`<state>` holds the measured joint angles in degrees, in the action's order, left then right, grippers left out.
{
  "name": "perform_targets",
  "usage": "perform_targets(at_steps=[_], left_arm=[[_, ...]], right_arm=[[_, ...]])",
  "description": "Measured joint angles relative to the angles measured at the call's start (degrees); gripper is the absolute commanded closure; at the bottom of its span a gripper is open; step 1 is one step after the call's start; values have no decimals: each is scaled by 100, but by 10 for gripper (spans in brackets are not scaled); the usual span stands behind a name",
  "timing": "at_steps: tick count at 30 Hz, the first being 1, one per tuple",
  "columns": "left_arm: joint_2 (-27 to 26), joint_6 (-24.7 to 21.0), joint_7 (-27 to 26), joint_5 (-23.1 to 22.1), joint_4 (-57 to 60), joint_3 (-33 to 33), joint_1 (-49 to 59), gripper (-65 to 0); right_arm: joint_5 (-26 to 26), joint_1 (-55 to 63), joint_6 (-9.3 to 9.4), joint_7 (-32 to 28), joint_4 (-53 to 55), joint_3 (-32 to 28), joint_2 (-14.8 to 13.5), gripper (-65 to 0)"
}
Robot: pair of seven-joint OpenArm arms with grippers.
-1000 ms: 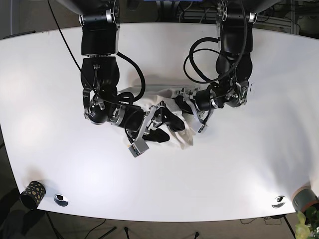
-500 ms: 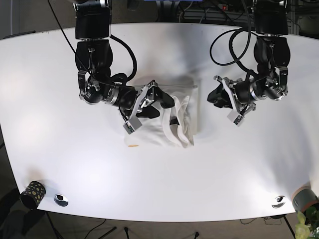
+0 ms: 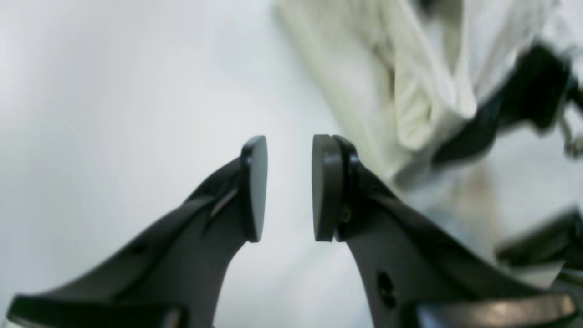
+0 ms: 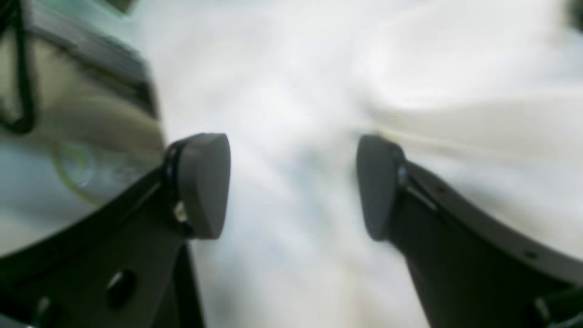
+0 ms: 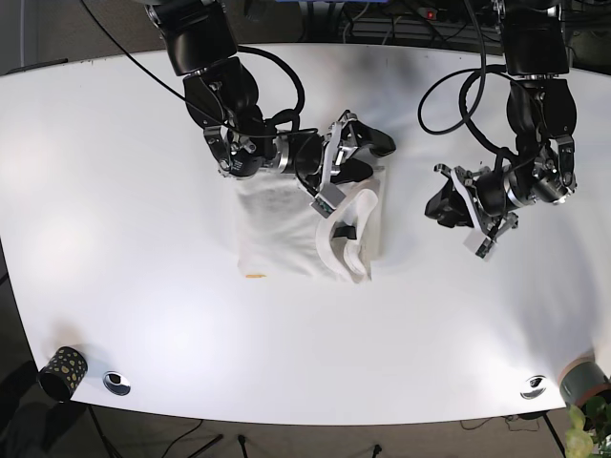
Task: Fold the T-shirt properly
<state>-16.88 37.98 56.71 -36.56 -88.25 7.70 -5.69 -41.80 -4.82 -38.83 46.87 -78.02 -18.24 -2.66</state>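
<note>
One white table (image 5: pixel 143 286), T-shirt (image 5: pixel 286 224) bunched near centre, part folded. Right gripper (image 5: pixel 358 153) at the shirt's 1 o'clock corner, over the fabric, jaws wide apart, gripping nothing. Left gripper (image 5: pixel 441 205) at the shirt's 3 o'clock, apart from it, jaws narrowly parted, empty.

Both arms black, glossy rounded housings with loose black cables looping alongside. Left gripper (image 3: pixel 289 187): matte black curved fingers, flat dark grey pads (image 3: pixel 324 187), small screw hole in one finger. Right gripper (image 4: pixel 291 187): same black fingers, rounded grey pads (image 4: pixel 205 184), screw hole low down.
</note>
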Motion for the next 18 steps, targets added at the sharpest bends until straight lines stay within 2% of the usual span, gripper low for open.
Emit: perform_targets(at_steps=[4, 9, 12, 14, 18], left_arm=[[-39, 0, -9, 15, 0, -192, -192, -157], [-157, -28, -13, 26, 0, -988, -516, -157], [-129, -35, -42, 9, 2, -1493, -745, -157], [33, -37, -26, 20, 15, -1692, -872, -157], [560, -42, -68, 592, 28, -1969, -1043, -157]], right_arm=[[15, 4, 44, 22, -170, 48, -173, -415], [-2, 31, 42, 33, -1032, 63, -599, -411], [-48, 17, -9, 9, -1377, 417, -782, -350], [-57, 11, -11, 0, -1416, 817, -855, -277], [-31, -90, 28, 11, -1180, 1613, -1043, -146]])
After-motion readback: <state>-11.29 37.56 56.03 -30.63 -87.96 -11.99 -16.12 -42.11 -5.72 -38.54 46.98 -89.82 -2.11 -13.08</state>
